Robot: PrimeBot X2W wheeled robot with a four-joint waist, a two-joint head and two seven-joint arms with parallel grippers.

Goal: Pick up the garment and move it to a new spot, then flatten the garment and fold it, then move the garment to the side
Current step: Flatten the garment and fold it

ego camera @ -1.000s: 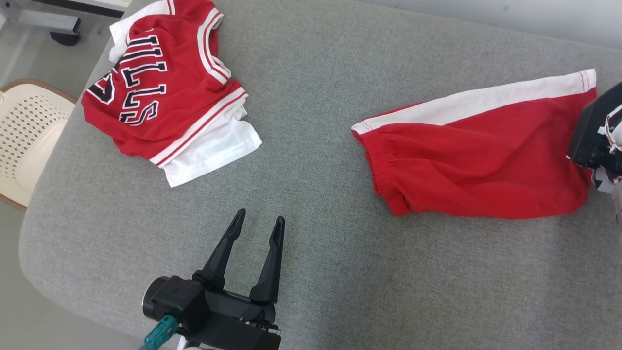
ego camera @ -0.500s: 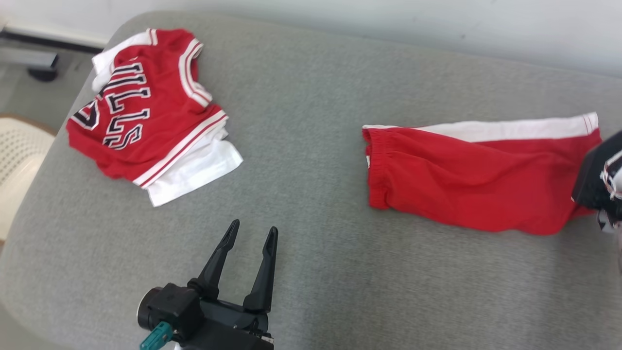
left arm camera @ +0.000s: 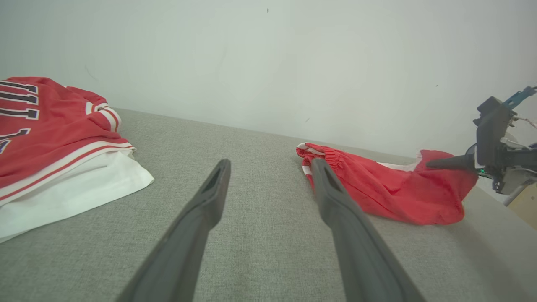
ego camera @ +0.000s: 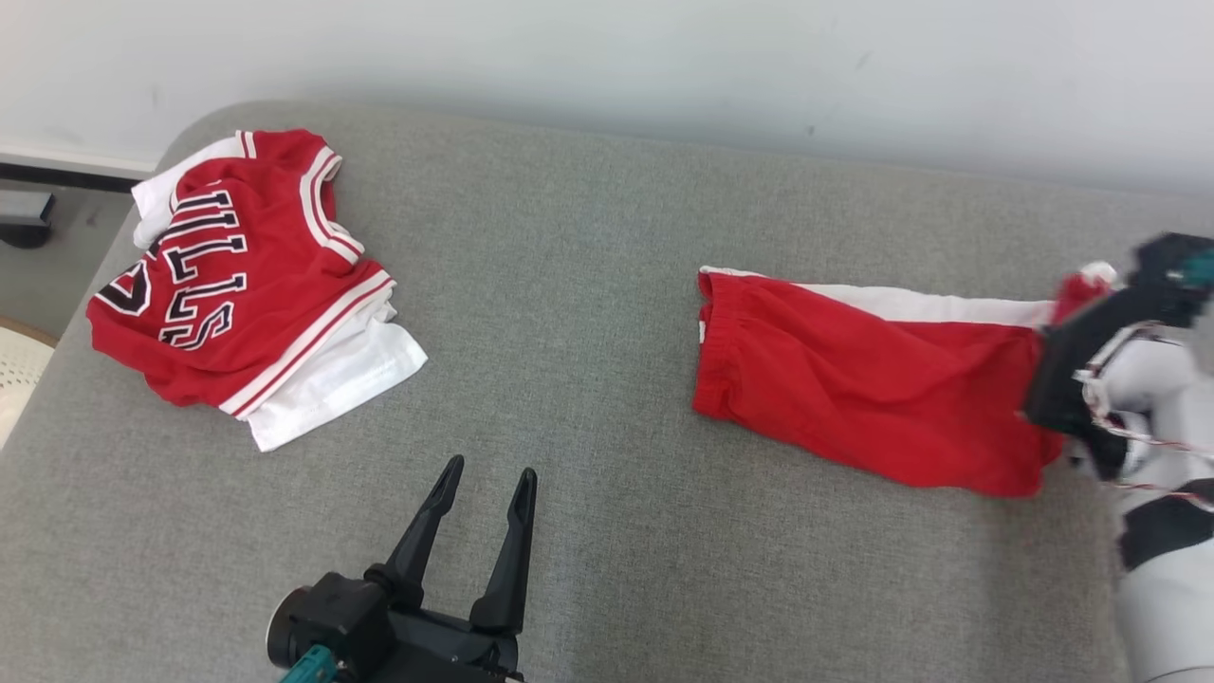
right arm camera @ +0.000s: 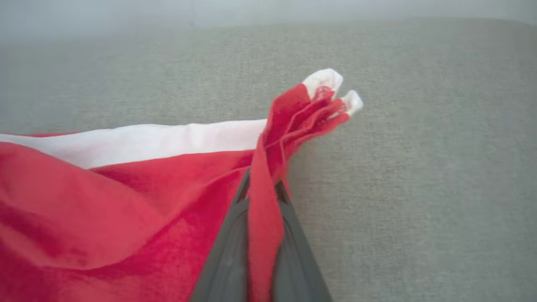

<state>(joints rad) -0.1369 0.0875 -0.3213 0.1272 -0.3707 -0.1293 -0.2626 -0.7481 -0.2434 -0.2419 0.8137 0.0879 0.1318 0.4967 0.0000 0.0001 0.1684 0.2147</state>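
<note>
The garment, red shorts (ego camera: 854,398) with a white side stripe, lies on the right half of the grey cushion (ego camera: 588,285), waistband toward the middle. My right gripper (right arm camera: 262,184) is shut on the hem end of the shorts (right arm camera: 105,201), and a bunched fold of red cloth with white tips sticks out past its fingers. That end hangs lifted off the cushion while the rest of the shorts (left arm camera: 390,193) trails on it. Near the cushion's front edge my left gripper (ego camera: 488,474) stands open with nothing between its fingers (left arm camera: 209,201).
A red jersey (ego camera: 237,285) with black lettering over white cloth lies crumpled at the cushion's far left. A pale wall runs behind the cushion. A white perforated basket (ego camera: 14,370) shows at the left edge. Bare grey cushion lies between the two garments.
The head camera has tilted up, bringing the wall into view. My right gripper has raised the shorts' hem end off the cushion. The left gripper has stayed put.
</note>
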